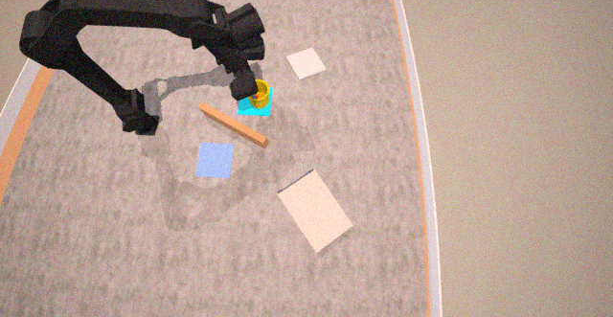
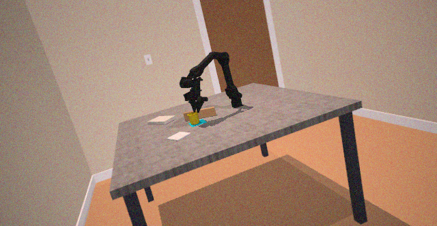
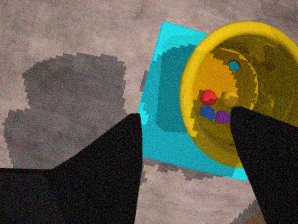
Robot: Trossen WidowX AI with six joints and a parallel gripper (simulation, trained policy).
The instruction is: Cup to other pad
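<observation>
Grey tabletop (image 1: 120, 269) (image 2: 273, 117) (image 3: 45, 30), with the yellow cup (image 1: 260, 102) (image 2: 193, 119) (image 3: 187, 95) upright on the cyan pad (image 1: 245, 109) (image 2: 203, 121) (image 3: 169, 144).
Nearest in the exterior view is a white pad (image 1: 306, 63) (image 2: 179, 136); beyond it stands the cup, marbles (image 3: 208, 97) inside, with the open pincer (image 1: 249, 92) (image 2: 196, 111) (image 3: 186, 120) at its rim, fingers parted and not gripping it; farther back come a wooden bar (image 1: 233, 124) (image 2: 209, 111) and a brown door (image 2: 235, 24).

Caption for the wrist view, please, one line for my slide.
Yellow cup on the cyan pad, marbles inside, the open gripper's right-hand finger in frame overlapping the cup.
</observation>
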